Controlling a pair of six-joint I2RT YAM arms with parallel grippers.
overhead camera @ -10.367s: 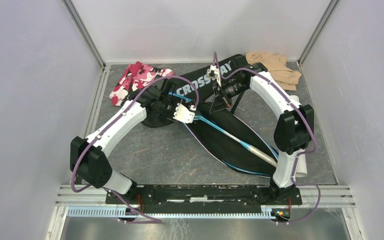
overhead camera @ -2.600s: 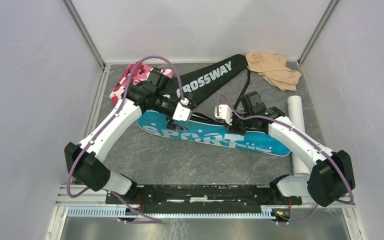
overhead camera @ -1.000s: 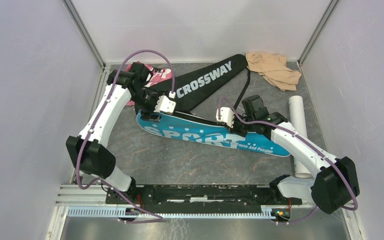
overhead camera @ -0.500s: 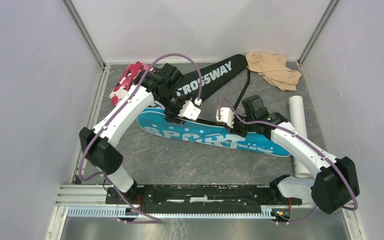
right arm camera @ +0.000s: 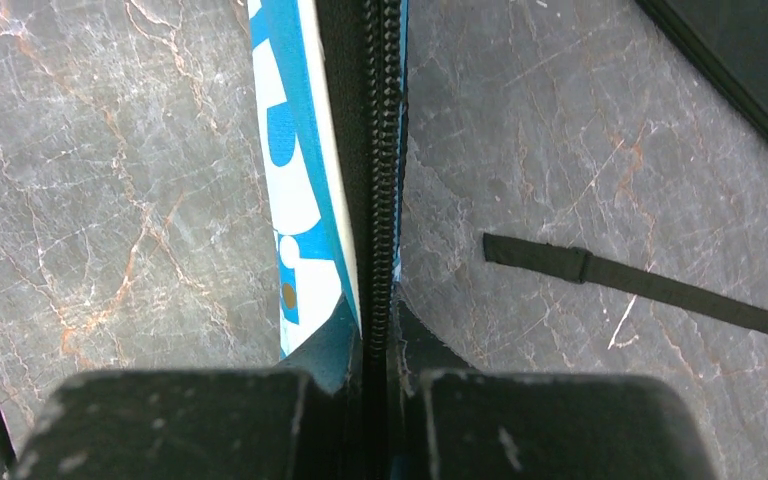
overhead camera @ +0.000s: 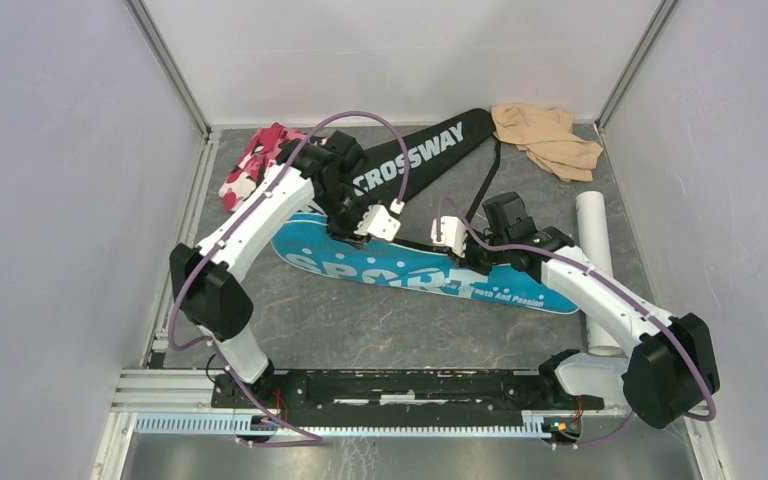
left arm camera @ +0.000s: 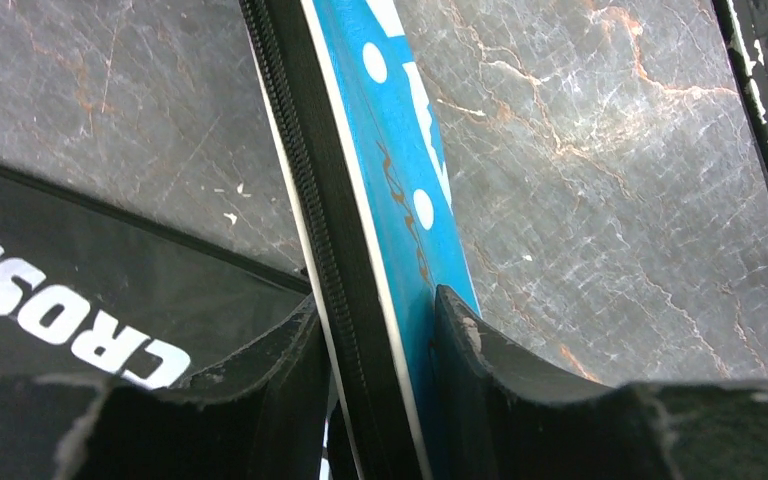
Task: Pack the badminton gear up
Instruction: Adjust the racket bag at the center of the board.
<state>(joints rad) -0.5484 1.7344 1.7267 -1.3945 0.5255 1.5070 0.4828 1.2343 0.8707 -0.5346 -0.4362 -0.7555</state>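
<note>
The blue "SPORT" racket cover point(overhead camera: 430, 272) is held up mid-table, its black zipper along the far edge. My left gripper point(overhead camera: 345, 232) is at its upper left edge. In the left wrist view, that gripper point(left arm camera: 375, 300) has its pads on both sides of the zipped edge point(left arm camera: 345, 250). My right gripper point(overhead camera: 463, 258) is further right on the same edge, and in its wrist view it point(right arm camera: 380, 315) is shut tight on the zipper point(right arm camera: 382, 150). The black "CROSSWAY" cover point(overhead camera: 410, 160) lies behind. A long white tube point(overhead camera: 596, 265) lies at the right. Rackets and shuttlecocks are out of view.
A pink-and-white camouflage cloth point(overhead camera: 250, 165) sits at the back left, partly behind my left arm. A beige cloth point(overhead camera: 550, 135) is crumpled in the back right corner. A black strap point(overhead camera: 485, 195) trails from the black cover toward my right gripper. White walls enclose the table.
My left arm has swung right from the blue cover's left end to its far edge, and its jaws have narrowed onto the zipped edge. The right arm has moved across and down.
</note>
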